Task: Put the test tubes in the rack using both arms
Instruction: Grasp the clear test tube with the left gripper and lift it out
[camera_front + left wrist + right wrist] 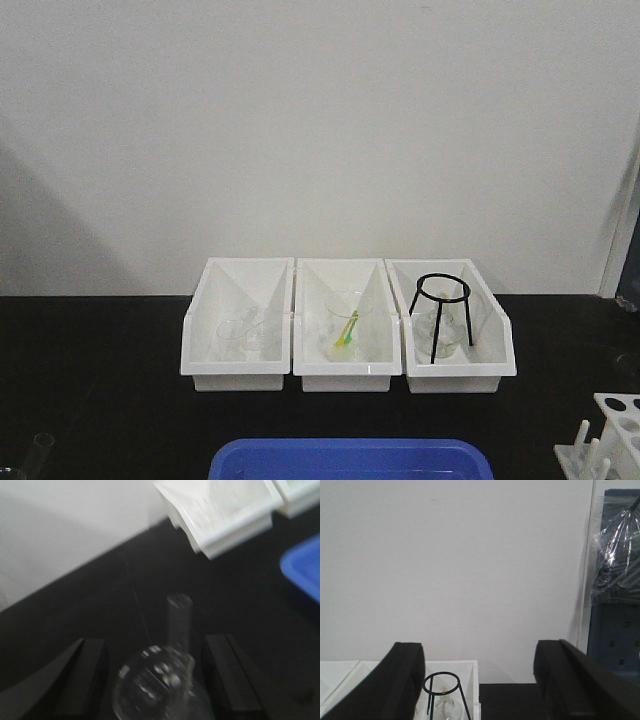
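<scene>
Two black fingers of the left gripper [155, 641] stood wide apart with nothing pinched between them. In the gap sat glassware: a slim test tube [180, 620] rising upright, and just in front of it the round mouth of a wider glass vessel [152, 680]. The left wrist view was smeared, so I could not tell whether the tube stood inside that vessel or just behind it.

That was the first worry. If the jaws had closed there, they might have caught the wide rim instead of the tube, or nudged both across the black table [100, 380]. Smooth glass would likely slip or tip under an off-centre squeeze.

Further out, the rack [612, 430] sat at the far right of the table, well apart from the tube, with the blue tray [350, 458] between them. The long carry would probably mean passing the tube between arms, and a loose grip there could drop it.

The right gripper [480, 647] was spread open too and empty. It faced the wall above the white bins [238, 372], not the rack.
</scene>
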Controlling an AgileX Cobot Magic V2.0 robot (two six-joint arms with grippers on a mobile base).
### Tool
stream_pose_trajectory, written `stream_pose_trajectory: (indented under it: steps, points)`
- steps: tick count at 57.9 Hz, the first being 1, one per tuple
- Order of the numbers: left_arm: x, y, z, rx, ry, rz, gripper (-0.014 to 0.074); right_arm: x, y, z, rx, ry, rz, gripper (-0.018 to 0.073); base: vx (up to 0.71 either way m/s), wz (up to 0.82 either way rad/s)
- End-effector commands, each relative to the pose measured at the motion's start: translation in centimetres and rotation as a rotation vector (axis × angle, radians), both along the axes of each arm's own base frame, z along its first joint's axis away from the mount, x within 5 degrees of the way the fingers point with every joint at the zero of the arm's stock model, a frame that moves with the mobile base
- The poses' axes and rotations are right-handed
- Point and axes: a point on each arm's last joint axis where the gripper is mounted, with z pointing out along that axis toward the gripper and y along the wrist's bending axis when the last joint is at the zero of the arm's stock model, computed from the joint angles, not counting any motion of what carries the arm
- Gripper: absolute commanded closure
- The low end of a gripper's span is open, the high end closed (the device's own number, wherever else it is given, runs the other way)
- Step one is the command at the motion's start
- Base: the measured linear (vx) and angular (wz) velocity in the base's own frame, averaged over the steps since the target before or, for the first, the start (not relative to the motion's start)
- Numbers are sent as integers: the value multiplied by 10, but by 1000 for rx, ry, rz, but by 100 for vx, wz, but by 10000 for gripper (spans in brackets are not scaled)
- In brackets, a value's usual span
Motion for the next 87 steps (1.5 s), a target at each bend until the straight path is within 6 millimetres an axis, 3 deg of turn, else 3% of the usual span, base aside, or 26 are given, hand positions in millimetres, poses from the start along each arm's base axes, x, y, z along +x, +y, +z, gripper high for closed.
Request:
stream_pose_trajectory:
  steps: [1,20,66,75,87]
  points:
    - [8,-2,0,0,-126,-6,99,0,0,16,-19,-102,-3,103,0,0]
    - [34,-4,-22,-41,-137,27,99,17,0,6,-17,-44,-3,119,0,0]
    - [91,-11,-47,-86,-125,59,103,17,0,6,-63,-49,-9,119,0,0]
    - [93,-11,-47,-87,-146,59,190,17,0,6,-79,-48,-11,119,0,0]
    - [93,-11,-45,-90,-169,59,422,17,0,6,-84,-47,-11,119,0,0]
